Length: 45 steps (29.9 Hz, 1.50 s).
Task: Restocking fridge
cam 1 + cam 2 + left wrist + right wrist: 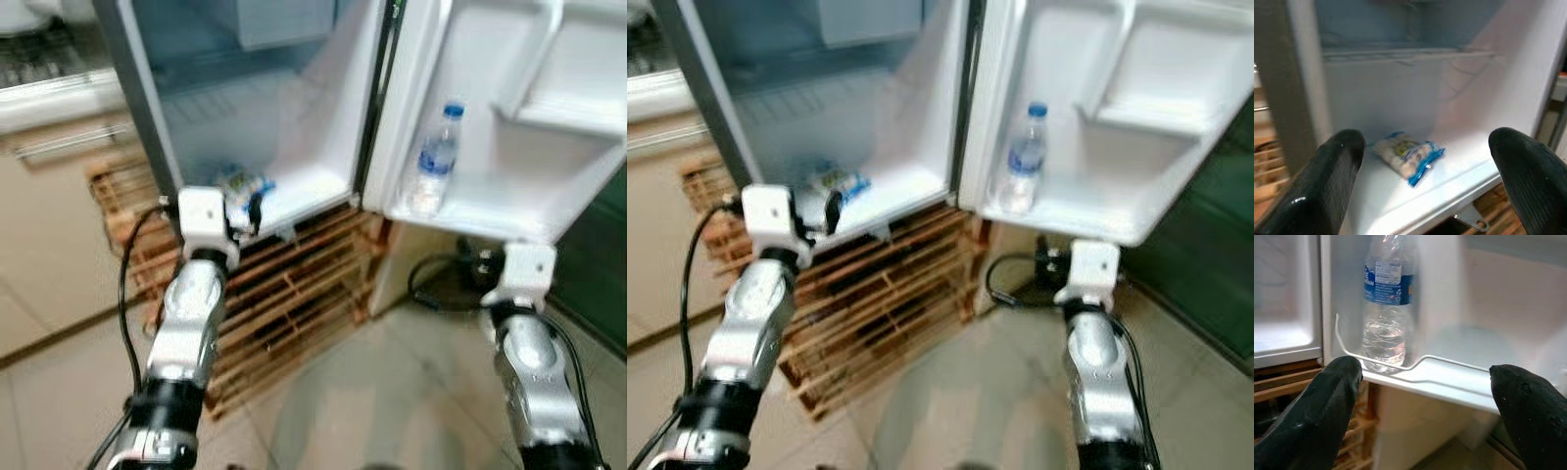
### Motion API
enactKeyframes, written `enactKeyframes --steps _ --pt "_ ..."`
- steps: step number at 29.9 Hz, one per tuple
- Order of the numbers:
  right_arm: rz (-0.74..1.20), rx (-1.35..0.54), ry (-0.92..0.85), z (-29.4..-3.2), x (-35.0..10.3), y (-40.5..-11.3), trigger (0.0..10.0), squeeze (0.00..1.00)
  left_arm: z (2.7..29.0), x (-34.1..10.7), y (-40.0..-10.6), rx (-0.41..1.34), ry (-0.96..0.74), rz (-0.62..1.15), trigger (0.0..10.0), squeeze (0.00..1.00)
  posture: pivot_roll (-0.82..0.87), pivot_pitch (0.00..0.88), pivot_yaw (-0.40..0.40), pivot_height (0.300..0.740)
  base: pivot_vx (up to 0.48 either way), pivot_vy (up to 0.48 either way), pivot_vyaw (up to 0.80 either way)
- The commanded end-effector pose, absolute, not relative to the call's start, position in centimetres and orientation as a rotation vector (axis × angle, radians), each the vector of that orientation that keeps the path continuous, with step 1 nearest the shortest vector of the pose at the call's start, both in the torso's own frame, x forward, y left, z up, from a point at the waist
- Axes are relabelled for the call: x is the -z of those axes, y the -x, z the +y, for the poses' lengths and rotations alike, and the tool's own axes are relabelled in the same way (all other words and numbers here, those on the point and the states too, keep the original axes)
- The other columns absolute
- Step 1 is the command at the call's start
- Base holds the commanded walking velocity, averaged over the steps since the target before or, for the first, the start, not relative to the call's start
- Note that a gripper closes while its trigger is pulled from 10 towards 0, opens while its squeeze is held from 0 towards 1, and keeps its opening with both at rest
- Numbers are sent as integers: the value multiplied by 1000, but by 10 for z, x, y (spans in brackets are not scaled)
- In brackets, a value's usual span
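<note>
The small fridge (338, 147) stands open. On its bottom floor lies a clear packet with blue edges (1408, 156), also seen as the packet (243, 182) in the left eye view. A water bottle (437, 157) with a blue cap stands upright in the lower door shelf (509, 211), behind a thin wire rail (1449, 362). My left gripper (1427, 142) is open and empty just in front of the fridge's lower edge, facing the packet. A little below and in front of the door shelf, my right gripper (1425, 372) is open and empty, with the bottle (1386, 303) beyond it.
The fridge rests on a wooden pallet (294, 284). A black cable (441, 284) loops from my right gripper under the open door. A counter (49, 108) with cabinets runs along the left.
</note>
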State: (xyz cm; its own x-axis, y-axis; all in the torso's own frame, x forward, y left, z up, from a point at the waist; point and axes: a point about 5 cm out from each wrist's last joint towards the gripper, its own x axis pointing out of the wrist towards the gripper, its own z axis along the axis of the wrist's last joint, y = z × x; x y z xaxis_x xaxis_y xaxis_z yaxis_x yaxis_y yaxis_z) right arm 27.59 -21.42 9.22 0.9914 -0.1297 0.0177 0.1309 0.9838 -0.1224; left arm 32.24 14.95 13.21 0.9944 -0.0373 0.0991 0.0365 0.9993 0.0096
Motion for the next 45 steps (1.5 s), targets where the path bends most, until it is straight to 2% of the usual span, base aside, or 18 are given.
enactKeyframes --steps 1,23,26,27,31,32,35,37,39,41,42,43,44,45 --pt "-10 137 135 -219 -93 -274 10000 0 140 -134 -321 80 -1 -116 10000 0 -146 0 -1 740 0 -472 756" --pt "1 94 165 -218 -88 -261 10000 0 131 -129 -317 134 39 -115 10000 0 -167 0 2 740 0 -472 759" --pt "70 24 178 -215 -74 -253 10000 0 133 -124 -319 121 97 -83 10000 0 -173 0 5 740 0 -153 0" --pt "160 -87 202 -211 -55 -238 10000 0 135 -122 -319 122 97 -72 10000 0 -175 0 4 740 0 0 0" --pt "272 -138 225 -220 -32 -216 10000 0 137 -121 -320 121 88 -72 10000 0 -178 0 4 740 0 0 0" --pt "382 -158 227 -232 -11 -196 10000 0 139 -120 -321 119 90 -64 10000 0 -180 0 5 740 0 0 0" --pt "537 -138 230 -254 13 -173 10000 0 140 -114 -322 123 81 -41 10000 0 -183 0 8 740 0 0 0" --pt "579 -126 227 -260 18 -167 10000 0 140 -112 -322 128 71 -33 10000 0 -183 0 8 740 0 0 0" --pt "686 -44 274 -280 29 -158 10000 0 139 -100 -323 143 54 14 10000 0 -189 0 11 740 0 0 0" --pt "831 257 430 -330 32 -147 10000 0 140 -54 -317 183 -22 253 10000 0 -190 0 16 740 0 0 0" --pt "831 257 430 -330 32 -147 10000 0 140 -54 -317 183 -22 253 10000 0 -190 0 16 740 0 0 0" --pt "866 366 481 -346 29 -143 10000 0 143 -39 -313 194 -42 341 10000 0 -189 0 19 740 0 0 0" --pt "866 366 481 -346 29 -143 10000 0 143 -39 -313 194 -42 341 10000 0 -189 0 19 740 0 0 0" --pt "848 521 532 -371 16 -143 10000 0 147 -10 -299 209 -107 519 10000 0 -189 0 22 740 0 0 0"
